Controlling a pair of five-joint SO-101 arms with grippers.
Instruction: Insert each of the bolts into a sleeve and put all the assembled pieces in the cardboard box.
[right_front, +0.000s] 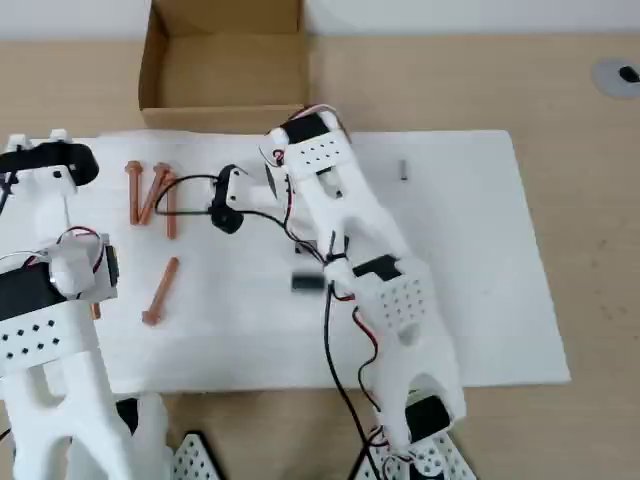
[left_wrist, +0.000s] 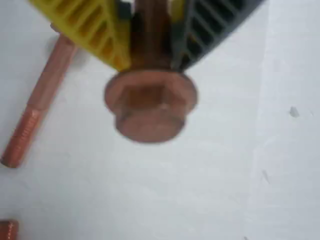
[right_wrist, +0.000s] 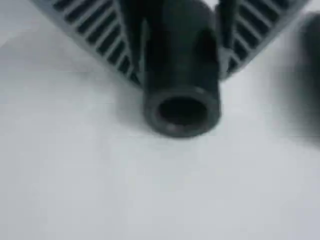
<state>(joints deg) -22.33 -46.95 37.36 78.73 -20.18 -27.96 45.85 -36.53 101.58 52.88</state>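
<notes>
Now the left gripper (left_wrist: 150, 55) is clamped on a bolt (left_wrist: 150, 107), and the right gripper (right_wrist: 180, 65) on a black sleeve (right_wrist: 182, 107). Loose bolts (right_front: 171, 210) lie near the open cardboard box (right_front: 150, 70), on the arms' side.

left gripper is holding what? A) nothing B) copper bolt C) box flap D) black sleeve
B: the left wrist view shows the left gripper clamped on a copper bolt, hex head toward the camera; the black sleeve is in the right gripper.

Left pincer (left_wrist: 151, 59), right pincer (right_wrist: 181, 75): both clenched.
</notes>
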